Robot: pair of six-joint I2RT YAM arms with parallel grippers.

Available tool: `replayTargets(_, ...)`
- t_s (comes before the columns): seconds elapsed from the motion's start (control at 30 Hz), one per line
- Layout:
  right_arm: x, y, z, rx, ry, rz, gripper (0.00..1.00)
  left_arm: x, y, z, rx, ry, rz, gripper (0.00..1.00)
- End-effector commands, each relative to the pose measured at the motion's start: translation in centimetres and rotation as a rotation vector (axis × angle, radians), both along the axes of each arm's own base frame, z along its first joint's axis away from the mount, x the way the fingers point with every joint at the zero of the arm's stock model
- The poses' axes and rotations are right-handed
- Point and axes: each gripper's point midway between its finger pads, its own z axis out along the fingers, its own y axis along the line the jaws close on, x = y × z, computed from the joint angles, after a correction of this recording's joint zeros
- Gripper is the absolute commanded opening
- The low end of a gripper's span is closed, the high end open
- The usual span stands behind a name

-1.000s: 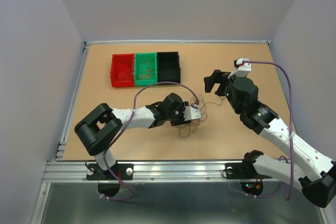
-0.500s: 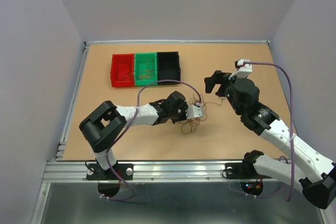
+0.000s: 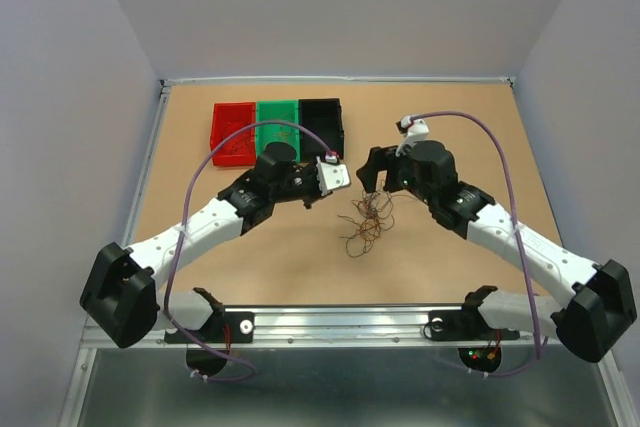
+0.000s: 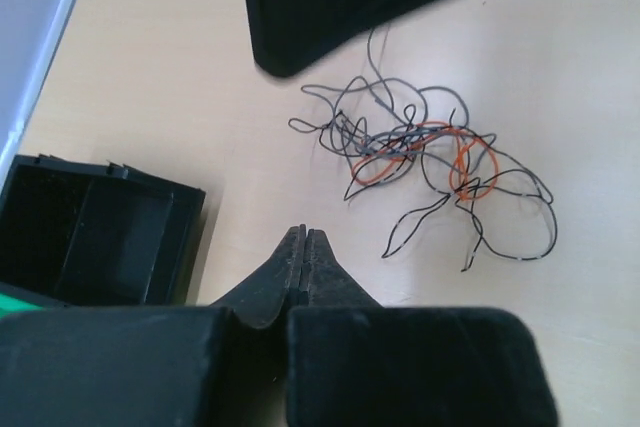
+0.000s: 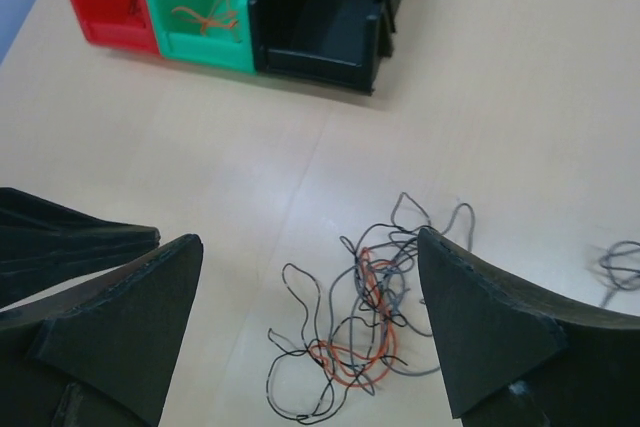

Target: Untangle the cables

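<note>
The small tangle of hair-thin brown, orange-red and dark curly wires (image 3: 365,222) is lying on the tan tabletop (image 3: 280,267) between the arms. The right gripper (image 5: 307,242) is hovering over it, black fingers spread wide. It would do best by picking one outlying loop, not the knot. The left gripper (image 4: 304,237) is sitting pinched shut with no strand visible, near the black plastic bin (image 4: 95,242). It would need reopening to pin the far side.

The cables (image 3: 366,221) are hair-thin curly wires, dark and orange. They lie loosely tangled, flat on the tabletop (image 3: 450,117)
</note>
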Motion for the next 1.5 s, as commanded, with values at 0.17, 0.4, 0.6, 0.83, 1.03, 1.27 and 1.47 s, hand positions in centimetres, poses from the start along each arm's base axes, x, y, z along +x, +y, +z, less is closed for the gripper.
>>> replayTargets(0.17, 1.4, 3.5, -1.1, 0.040, 0.036, 0.087, 0.95, -1.9, -0.6, -0.7, -0.016, 0.049, -0.085, 0.36)
replayTargets(0.4, 1.2, -2.0, 3.1, 0.107, -0.095, -0.168, 0.96, -1.5, -1.8, -6.7, 0.185, 0.030, -0.028, 0.69)
replayTargets(0.6, -0.4, -7.3, 6.9, 0.203, -0.221, -0.374, 0.96, -0.8, -2.9, -9.8, 0.284, 0.015, 0.008, 0.69)
replayTargets(0.83, -3.5, -10.5, 11.2, 0.311, -0.367, -0.404, 0.96, 0.7, -2.9, -14.9, 0.486, -0.068, 0.117, 0.68)
replayTargets(1.03, -3.3, -9.9, 11.0, 0.309, -0.359, -0.379, 0.96, 1.8, -2.7, -16.9, 0.549, -0.068, 0.166, 0.32)
replayTargets(1.27, -3.0, -9.4, 10.6, 0.302, -0.348, -0.367, 0.96, 0.8, -3.3, -13.6, 0.429, -0.052, 0.117, 0.00)
replayTargets(1.47, -1.7, -7.6, 8.8, 0.253, -0.293, -0.328, 0.96, -1.4, -3.5, -8.3, 0.243, 0.022, -0.006, 0.00)
